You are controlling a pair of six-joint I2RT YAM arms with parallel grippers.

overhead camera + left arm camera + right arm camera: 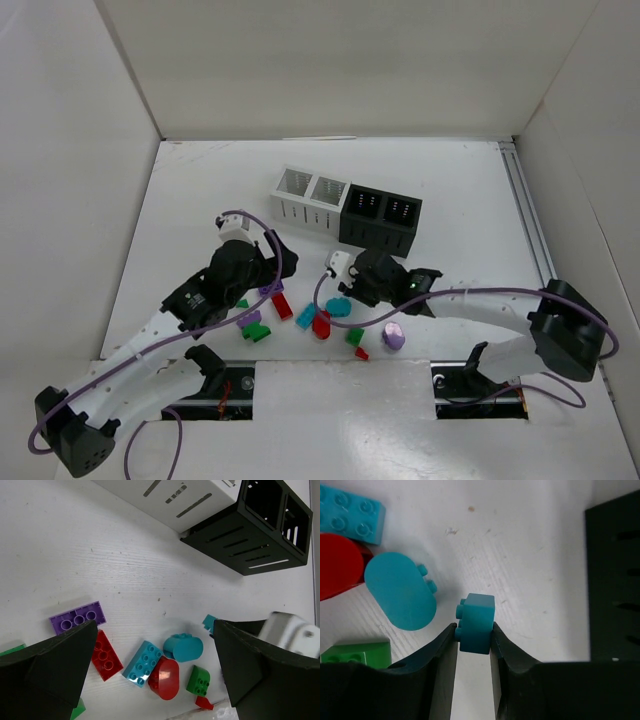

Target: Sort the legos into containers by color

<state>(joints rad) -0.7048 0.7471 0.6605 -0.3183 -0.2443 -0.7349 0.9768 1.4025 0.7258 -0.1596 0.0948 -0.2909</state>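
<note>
We have the right claw (pixel 474 636) clamped on a small teal brick (pixel 477 623), pinched between its tips, with the teal oval (pixel 400 591) just to its left. The next move calls for lifting the brick and carrying it to the containers (pixel 615 580), ahead and to the right. Our left claw (pixel 155 650) hangs spread wide.

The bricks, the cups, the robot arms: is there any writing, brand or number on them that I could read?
None can be read.
A small white mark on the left arm is too small to make out.
The legos, the containers and the teal brick in the right claw show no lettering.
</note>
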